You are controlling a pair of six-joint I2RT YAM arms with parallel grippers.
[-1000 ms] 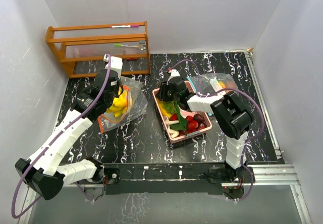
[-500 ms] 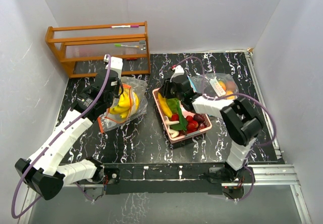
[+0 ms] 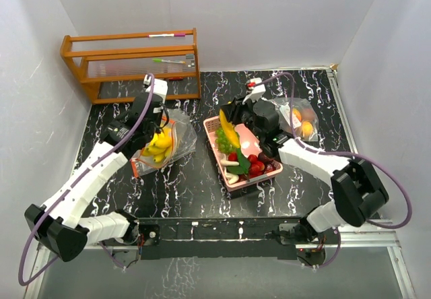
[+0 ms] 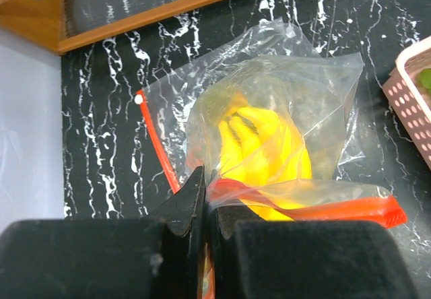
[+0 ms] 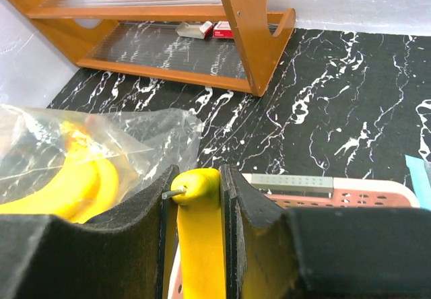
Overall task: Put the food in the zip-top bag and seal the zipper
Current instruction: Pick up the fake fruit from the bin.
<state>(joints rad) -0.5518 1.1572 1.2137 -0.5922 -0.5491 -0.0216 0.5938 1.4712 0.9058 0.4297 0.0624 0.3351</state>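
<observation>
Nearest on the black marbled table (image 3: 188, 191), the pink tray (image 3: 232, 183) has red berries (image 3: 256, 166) and other small food at its near end, so much of the loading is not yet done. Above the tray's far end the right gripper (image 5: 199, 191) is clamped, jaws narrowed, on the stem end of a single banana (image 5: 200, 245); the fruit hangs long below the fingers, clear of the tray. Held so near one tip, it could pivot or slide out on the way across; a drop would land it on the table or back among the fruit.

To the left, the left gripper (image 4: 205, 191) is fully closed on the red zipper strip (image 4: 337, 208) of the zip-top bag (image 4: 323, 90), which hangs from the fingers with a banana bunch (image 4: 262, 151) already inside. Only one lip is pinched, so the mouth may sag. I judge the likeliest failure to be the banana's tip catching the film or zipper and pushing the bag away instead of entering; the thin plastic could also slip from the pinch; the bunch leaves little room. Both wrists must meet at the mouth, so a knock between them is possible.

Farther right, a second bag (image 3: 289, 107) holds oranges (image 3: 306, 128); the wooden rack (image 3: 128, 63) stands at the back.
</observation>
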